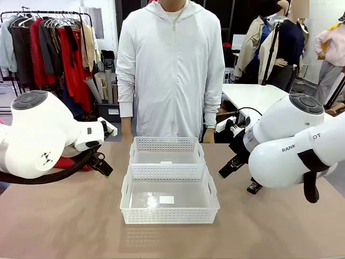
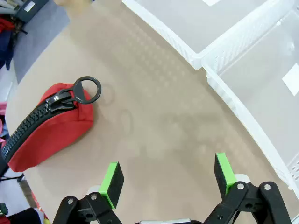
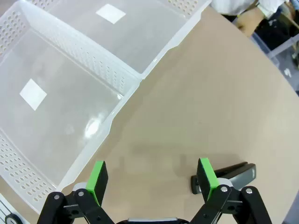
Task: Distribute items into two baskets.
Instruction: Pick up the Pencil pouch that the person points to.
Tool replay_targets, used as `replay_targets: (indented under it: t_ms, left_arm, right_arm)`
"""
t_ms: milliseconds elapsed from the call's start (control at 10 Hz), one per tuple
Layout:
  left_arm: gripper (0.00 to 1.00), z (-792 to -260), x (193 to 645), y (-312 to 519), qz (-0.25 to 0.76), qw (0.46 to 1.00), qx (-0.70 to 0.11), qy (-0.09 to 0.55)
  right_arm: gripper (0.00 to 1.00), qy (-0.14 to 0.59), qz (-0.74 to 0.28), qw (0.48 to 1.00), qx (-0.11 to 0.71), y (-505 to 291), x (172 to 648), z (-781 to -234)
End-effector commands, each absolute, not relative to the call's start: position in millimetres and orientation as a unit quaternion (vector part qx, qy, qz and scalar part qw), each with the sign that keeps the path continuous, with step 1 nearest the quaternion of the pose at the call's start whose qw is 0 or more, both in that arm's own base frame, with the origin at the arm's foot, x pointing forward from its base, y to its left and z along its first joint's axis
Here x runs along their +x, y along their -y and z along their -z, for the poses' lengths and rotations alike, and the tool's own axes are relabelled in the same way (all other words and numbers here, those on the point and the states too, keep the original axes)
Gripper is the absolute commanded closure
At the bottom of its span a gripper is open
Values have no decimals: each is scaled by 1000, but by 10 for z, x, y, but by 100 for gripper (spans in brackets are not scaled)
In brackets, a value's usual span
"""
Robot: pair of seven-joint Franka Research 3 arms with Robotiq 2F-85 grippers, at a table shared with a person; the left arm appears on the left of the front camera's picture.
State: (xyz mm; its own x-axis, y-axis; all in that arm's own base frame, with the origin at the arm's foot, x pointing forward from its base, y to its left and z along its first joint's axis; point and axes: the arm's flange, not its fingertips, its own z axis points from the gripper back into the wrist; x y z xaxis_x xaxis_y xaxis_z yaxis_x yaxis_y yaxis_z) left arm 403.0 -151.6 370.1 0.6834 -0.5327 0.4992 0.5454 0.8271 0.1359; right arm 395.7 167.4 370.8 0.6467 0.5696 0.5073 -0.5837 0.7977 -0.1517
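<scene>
The tan counter (image 1: 64, 216) stretches wide, and a person (image 1: 172, 70) in a white zip hoodie stands at its far side, hands down by the edge. The big white right arm (image 1: 291, 156) comes in, and there is lettering on its shell: "RANK" and "OT" are readable, with the rest curving out of sight.

Dead centre sit the two white baskets, one behind the other and touching: the near basket (image 1: 170, 215) and the far basket (image 1: 166, 143), both shallow, with lattice-pierced walls, cut-out handles and nothing inside. Each floor carries a plain white sticker (image 3: 32, 93), and no print can be read on it.

To the robot's left, well apart from the baskets, the pouch (image 2: 46, 126) lies on the counter. It is soft red fabric with a chunky black zipper ending in a ring pull (image 2: 87, 89). On the right side lies the stapler (image 3: 233, 172), small, black and flat on the counter, near one finger of the right pincer (image 3: 152, 176).

That pincer hangs spread wide over bare counter, gripping nothing. The left pincer (image 2: 168, 175) is also spread wide, green pads apart, between pouch and baskets, touching neither.
</scene>
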Motion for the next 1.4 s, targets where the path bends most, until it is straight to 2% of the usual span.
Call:
replay_targets:
  t_ms: [0, 1100, 1300]
  left_arm:
    - [0, -3703, 4030, 1516, 294, 917, -12, 269]
    - [0, -3701, 4029, 1518, 294, 917, -12, 268]
    - [0, -3901, 4081, 1376, 260, 923, -32, 281]
  right_arm:
    - [0, 275, -318, 907, 13, -1674, 3957, -3708]
    - [0, 275, -318, 907, 13, -1674, 3957, -3708]
    - [0, 264, -307, 914, 28, -1607, 4020, -3819]
